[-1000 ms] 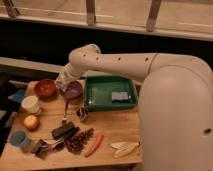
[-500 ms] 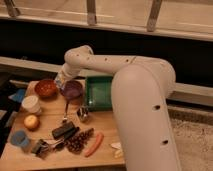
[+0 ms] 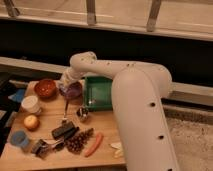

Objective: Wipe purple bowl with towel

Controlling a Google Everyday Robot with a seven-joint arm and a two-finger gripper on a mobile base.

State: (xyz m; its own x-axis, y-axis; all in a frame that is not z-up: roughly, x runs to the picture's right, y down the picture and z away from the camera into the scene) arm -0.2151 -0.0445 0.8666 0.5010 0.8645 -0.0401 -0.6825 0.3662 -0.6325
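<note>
The purple bowl [image 3: 73, 90] sits on the wooden table at the back, between the red-orange bowl [image 3: 46, 87] and the green tray [image 3: 97, 94]. My gripper [image 3: 66, 84] is above the bowl's left rim, at the end of the white arm that curves in from the right. It is shut. The towel is hidden: I cannot make it out at the gripper or in the bowl.
A blue cloth [image 3: 17, 95] lies at the table's left edge. In front are a white cup [image 3: 31, 104], an orange fruit [image 3: 31, 122], a blue cup [image 3: 20, 139], a metal can [image 3: 82, 114], a black block [image 3: 64, 131], grapes [image 3: 79, 141], a carrot [image 3: 94, 144] and a banana [image 3: 116, 147]. My arm [image 3: 142, 105] covers the table's right side.
The big arm segment has swung left and nearer, now covering the right part of the green tray and the table's right side. The gripper stays above the purple bowl.
</note>
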